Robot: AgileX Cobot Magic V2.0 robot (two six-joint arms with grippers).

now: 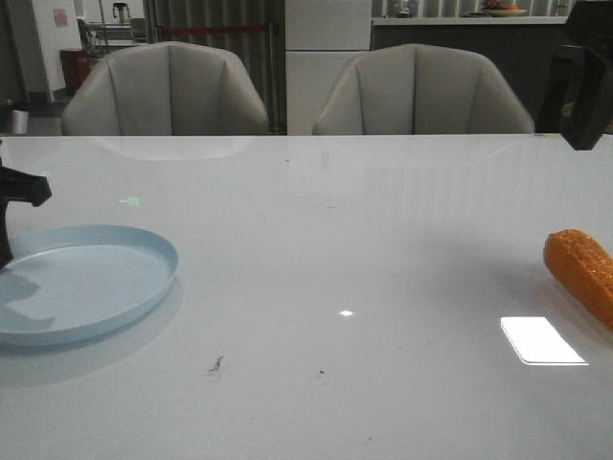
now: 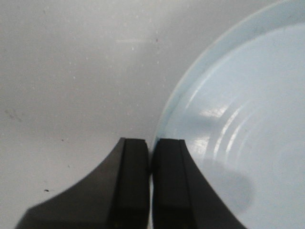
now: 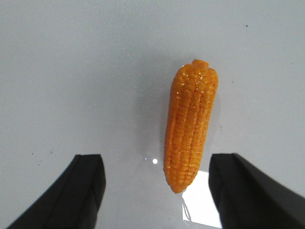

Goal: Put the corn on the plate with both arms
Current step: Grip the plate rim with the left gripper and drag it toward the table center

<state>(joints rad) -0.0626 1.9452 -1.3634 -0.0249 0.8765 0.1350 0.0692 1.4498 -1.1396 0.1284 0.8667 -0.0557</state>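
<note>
The pale blue plate (image 1: 91,278) is held just above the white table at the front left. The orange corn (image 1: 582,271) lies on the table at the far right, partly cut off by the frame edge. My left gripper (image 2: 151,141) is shut, its tips right at the plate's rim (image 2: 164,112). It grips the rim. Part of it shows at the left edge of the front view (image 1: 17,189). My right gripper (image 3: 158,160) is open and empty, above the corn (image 3: 190,126), whose narrow end lies well below the jaws. It shows as a dark shape high on the right (image 1: 584,115).
Two grey chairs (image 1: 168,91) stand behind the table's far edge. A bright patch of reflected light (image 1: 542,340) lies on the table by the corn. Small dark specks (image 1: 216,364) mark the table near the front.
</note>
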